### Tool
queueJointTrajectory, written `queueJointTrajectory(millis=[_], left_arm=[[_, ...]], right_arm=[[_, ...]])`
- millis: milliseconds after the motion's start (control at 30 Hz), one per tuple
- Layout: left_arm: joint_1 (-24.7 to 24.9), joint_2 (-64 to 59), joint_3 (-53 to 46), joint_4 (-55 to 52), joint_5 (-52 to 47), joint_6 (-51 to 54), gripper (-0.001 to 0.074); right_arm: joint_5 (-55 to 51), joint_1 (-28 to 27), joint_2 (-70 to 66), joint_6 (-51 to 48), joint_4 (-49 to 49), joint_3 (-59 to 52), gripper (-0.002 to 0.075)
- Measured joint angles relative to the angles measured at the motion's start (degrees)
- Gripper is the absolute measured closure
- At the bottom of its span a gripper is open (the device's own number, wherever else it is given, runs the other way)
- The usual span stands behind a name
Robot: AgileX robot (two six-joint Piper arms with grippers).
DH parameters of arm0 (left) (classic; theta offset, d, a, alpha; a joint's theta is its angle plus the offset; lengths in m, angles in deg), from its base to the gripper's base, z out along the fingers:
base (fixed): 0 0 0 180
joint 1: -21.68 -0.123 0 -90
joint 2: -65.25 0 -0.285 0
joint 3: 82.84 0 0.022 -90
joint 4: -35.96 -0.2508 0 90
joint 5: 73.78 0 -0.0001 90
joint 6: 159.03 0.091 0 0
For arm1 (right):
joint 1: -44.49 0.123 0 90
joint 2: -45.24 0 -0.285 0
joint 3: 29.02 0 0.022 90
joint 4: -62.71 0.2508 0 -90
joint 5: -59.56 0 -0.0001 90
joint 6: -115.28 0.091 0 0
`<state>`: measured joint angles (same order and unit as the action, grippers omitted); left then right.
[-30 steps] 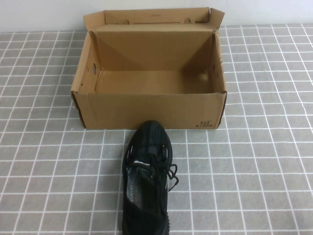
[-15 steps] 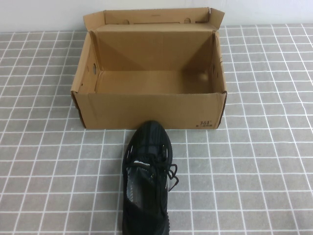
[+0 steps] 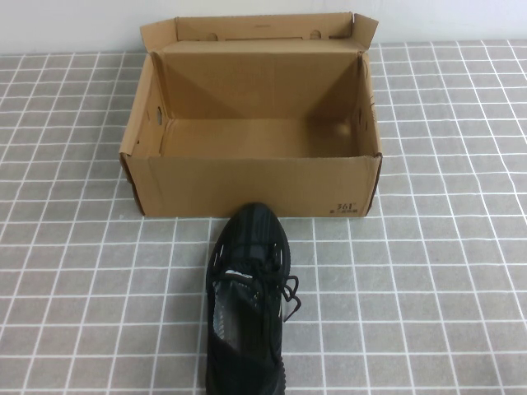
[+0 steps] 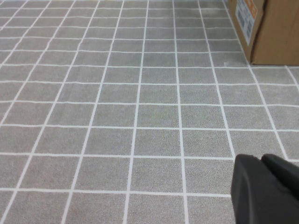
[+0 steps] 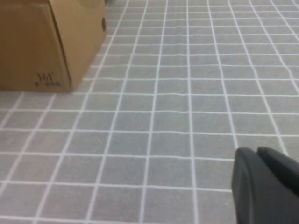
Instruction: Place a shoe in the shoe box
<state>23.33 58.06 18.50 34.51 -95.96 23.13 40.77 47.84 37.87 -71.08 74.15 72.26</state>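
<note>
**Shoe waits at open box as both arms hang back**

The shoe (image 3: 247, 300) lies on the tiled table (image 3: 445, 280), toe pointed at the front wall of the box (image 3: 251, 185) and just short of touching it, heel toward the robot. The box stands with its lid folded back against the rear, interior bare, so the shoe can drop straight in from above once lifted over the front wall.

Neither arm appears in the high view. The left gripper (image 4: 266, 189) shows only as a dark tip in its wrist view, low over bare tile, with a corner of the box well ahead of its fingers and the shoe out of its sight. The right gripper (image 5: 264, 184) sits likewise on the other side, the box's printed corner (image 5: 44, 77) well ahead of its fingers. Both pairs of fingers are together, and nothing is held.

By the look of it, the task has not begun: the shoe is untouched and central between the arms, reachable by either.
</note>
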Motion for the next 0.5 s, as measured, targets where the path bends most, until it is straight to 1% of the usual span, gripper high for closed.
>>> queueJointTrajectory(millis=[300, 433, 500], left_arm=[[0.0, 0.0, 0.0, 0.0, 0.0, 0.0, 0.0735], [0.0, 0.0, 0.0, 0.0, 0.0, 0.0, 0.0735], [0.0, 0.0, 0.0, 0.0, 0.0, 0.0, 0.0735]], right_arm=[[2.2, 0.0, 0.0, 0.0, 7.8, 0.0, 0.0742], [7.5, 0.0, 0.0, 0.0, 17.5, 0.0, 0.0742], [10.4, 0.0, 0.0, 0.0, 25.0, 0.0, 0.0742]])
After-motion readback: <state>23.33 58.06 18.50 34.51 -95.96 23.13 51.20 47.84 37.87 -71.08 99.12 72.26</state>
